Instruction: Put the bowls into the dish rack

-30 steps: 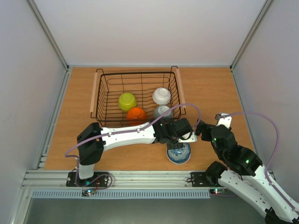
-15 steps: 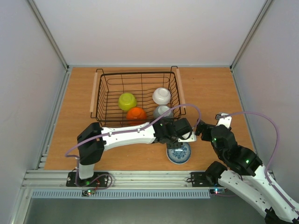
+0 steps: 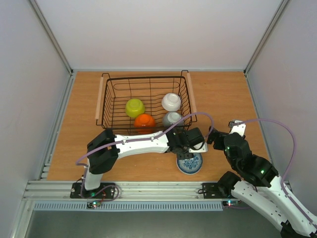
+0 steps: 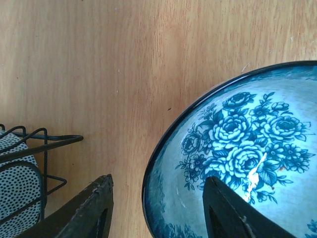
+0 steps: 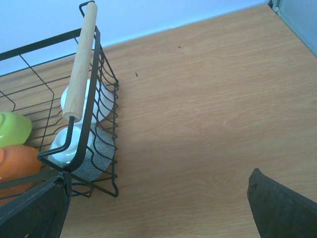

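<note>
The blue-patterned bowl [image 3: 189,162] sits upright on the bench [image 3: 223,94], just in front of the near right corner of the dish rack [image 3: 143,76] and outside it. It is white inside with dark blue roses and a thin dark rim, glossy enough to catch the light. It looks like glazed ceramic, so I judge it stiff, fairly heavy for its size, slick under the pads and liable to chip if knocked on the wire. The rim is the sensible place to take it, one finger inside and one outside, pinched squarely so it does not swing. The left hand [image 4: 157,186] is placed for that: its fingers [image 4: 96,210] stand partly apart astride the far rim, one over the bare wood, the other over the flowered inside, with a gap on each side, so it holds nothing. The right hand [image 5: 157,178] hangs beside the rack's right end, spread wide and empty. Inside the rack lie the yellow-green bowl [image 3: 134,107], the orange bowl [image 3: 144,121], a white bowl [image 3: 171,101] and the grey speckled bowl [image 3: 172,119], all tipped or upside down.
</note>
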{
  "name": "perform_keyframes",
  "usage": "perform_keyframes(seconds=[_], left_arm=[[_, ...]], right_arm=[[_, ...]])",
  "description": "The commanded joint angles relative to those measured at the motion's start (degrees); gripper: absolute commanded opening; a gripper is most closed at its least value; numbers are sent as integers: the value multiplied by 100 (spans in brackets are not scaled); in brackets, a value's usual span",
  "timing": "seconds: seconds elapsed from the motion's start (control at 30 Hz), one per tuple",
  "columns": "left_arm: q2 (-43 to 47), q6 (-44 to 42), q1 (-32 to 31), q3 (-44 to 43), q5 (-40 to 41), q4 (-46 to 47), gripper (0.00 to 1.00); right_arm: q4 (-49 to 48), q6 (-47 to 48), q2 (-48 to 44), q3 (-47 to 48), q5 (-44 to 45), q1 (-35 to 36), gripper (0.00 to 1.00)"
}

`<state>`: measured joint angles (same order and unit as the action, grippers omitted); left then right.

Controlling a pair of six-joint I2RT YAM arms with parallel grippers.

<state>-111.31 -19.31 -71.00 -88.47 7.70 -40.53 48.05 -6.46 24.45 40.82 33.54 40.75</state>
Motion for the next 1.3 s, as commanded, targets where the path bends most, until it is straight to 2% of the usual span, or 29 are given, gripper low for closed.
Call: perform_keyframes(seconds=[0.0,0.07,0.2,0.23,0.47,0.63,0.77,0.97,1.1,1.27], left_arm=[[-214,76,-11,-30,-119,94,48],[-230,102,-11,-39,-127,85,37],[-192,132,-16,-65,-30,107,6],[-171,137,-9,-62,-10,118,1],[17,86,-10,-71,7,104,0],[466,-29,61,-25,-382,-44,1],[1089,3,513,72,-1197,-202,0],[2008,51,1384,433,-2010,-185,1],[2459,123,2221,544,-3113,-280,0],[2717,457,3519,671,-4842,-265,1]], right_arm=[[-68,-22,-58,24,4,-20,99],[-68,-27,-70,28,4,-18,99],[-76,-24,-54,21,4,-17,99],[-77,-25,-54,25,8,-15,99],[-72,-19,-51,46,31,-20,99],[38,22,261,281,110,-19,99],[327,-75,545,669,396,-15,99],[35,183,191,819,483,-15,99],[-270,444,229,880,-408,-15,99],[-776,783,998,1182,-2672,-15,96]])
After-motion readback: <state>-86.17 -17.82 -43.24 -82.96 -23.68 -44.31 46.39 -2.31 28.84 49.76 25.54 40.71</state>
